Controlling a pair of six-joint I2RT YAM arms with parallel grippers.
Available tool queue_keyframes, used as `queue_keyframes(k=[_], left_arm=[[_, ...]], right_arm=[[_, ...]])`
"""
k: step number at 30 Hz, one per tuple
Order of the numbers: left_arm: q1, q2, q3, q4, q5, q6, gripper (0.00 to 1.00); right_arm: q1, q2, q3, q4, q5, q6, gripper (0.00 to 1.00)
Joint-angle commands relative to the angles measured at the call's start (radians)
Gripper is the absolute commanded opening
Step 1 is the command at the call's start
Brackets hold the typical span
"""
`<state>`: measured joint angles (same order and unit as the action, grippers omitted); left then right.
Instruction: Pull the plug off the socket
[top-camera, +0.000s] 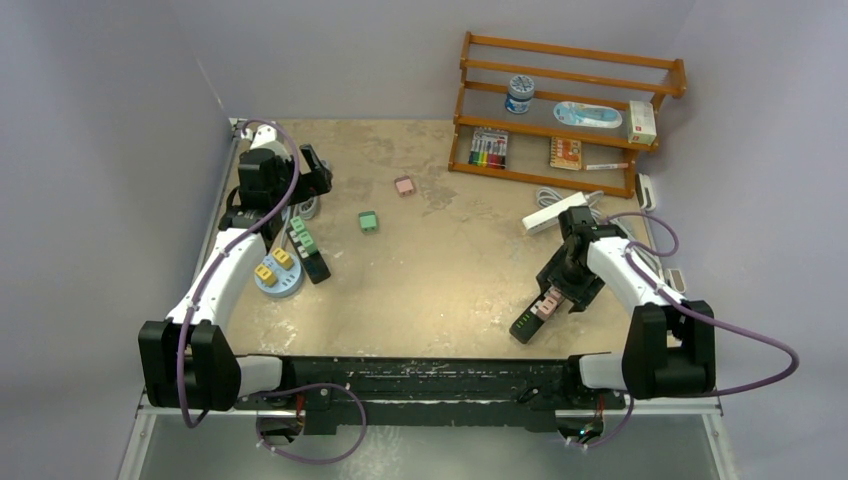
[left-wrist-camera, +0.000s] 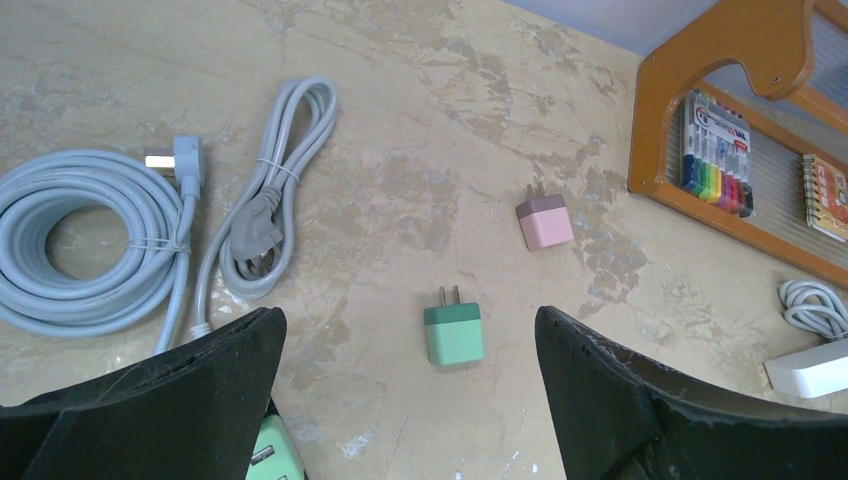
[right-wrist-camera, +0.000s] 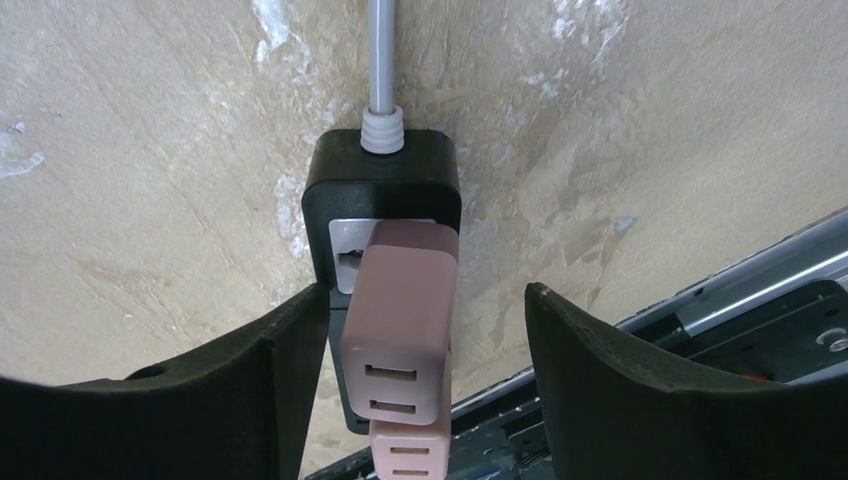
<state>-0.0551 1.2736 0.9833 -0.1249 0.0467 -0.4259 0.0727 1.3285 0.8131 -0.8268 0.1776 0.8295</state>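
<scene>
A black socket strip (right-wrist-camera: 385, 170) with a grey cord lies near the table's front edge, also in the top view (top-camera: 527, 325). Two pink plugs stand in it: one (right-wrist-camera: 400, 300) sits between my right gripper's fingers, the second (right-wrist-camera: 410, 450) just below it. My right gripper (right-wrist-camera: 428, 292) is open and straddles the upper pink plug (top-camera: 545, 303). Its left finger (right-wrist-camera: 270, 370) is close beside the plug, and a clear gap shows on the right. My left gripper (left-wrist-camera: 410, 315) hangs open and empty over the far left of the table (top-camera: 310, 175).
A loose green plug (left-wrist-camera: 455, 333) and a loose pink plug (left-wrist-camera: 545, 222) lie mid-table. Two coiled grey cables (left-wrist-camera: 80, 240) lie at the far left. Another black strip with green plugs (top-camera: 308, 250), a round blue socket (top-camera: 277, 272), a white strip (top-camera: 555, 213) and a wooden shelf (top-camera: 560, 110) are also here.
</scene>
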Motion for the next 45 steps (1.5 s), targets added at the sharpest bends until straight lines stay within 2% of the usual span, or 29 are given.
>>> queue_keyframes(k=[1,4,7,8,11,13,15,18,23,32,45], left_arm=[[-0.007,-0.007,-0.001,0.038,0.028,0.003,0.95],[-0.01,-0.01,-0.004,0.033,0.028,0.007,0.96],[-0.015,-0.011,-0.006,0.035,0.038,0.0,0.96],[-0.015,-0.01,-0.005,0.047,0.06,-0.021,0.96],[-0.034,-0.006,-0.002,0.15,0.164,-0.172,0.96],[-0.064,-0.018,0.002,0.232,0.172,-0.306,0.96],[-0.11,-0.033,0.03,0.227,0.036,-0.421,0.96],[-0.153,-0.054,0.088,0.168,-0.096,-0.527,0.96],[-0.159,-0.05,0.158,0.211,-0.114,-0.66,0.96],[-0.163,-0.086,0.137,0.281,-0.081,-0.7,0.96],[-0.163,-0.143,0.098,0.274,-0.175,-0.68,0.97]], right_arm=[[0.001,0.004,0.033,0.0,0.068,0.015,0.69],[0.001,0.0,0.039,0.004,0.091,0.015,0.5],[0.001,-0.003,0.042,0.028,0.067,-0.014,0.05],[0.001,-0.003,0.045,0.038,0.049,-0.02,0.0],[0.001,-0.003,0.066,0.111,0.018,-0.069,0.0],[0.001,0.013,0.09,0.142,0.006,-0.081,0.0],[0.001,0.053,0.123,0.152,0.007,-0.087,0.0],[0.005,0.082,0.137,0.179,-0.016,-0.102,0.0],[0.06,0.126,0.125,0.224,-0.053,-0.108,0.0],[0.193,0.275,0.278,0.231,-0.038,-0.113,0.0],[0.219,0.296,0.247,0.253,-0.094,-0.105,0.0]])
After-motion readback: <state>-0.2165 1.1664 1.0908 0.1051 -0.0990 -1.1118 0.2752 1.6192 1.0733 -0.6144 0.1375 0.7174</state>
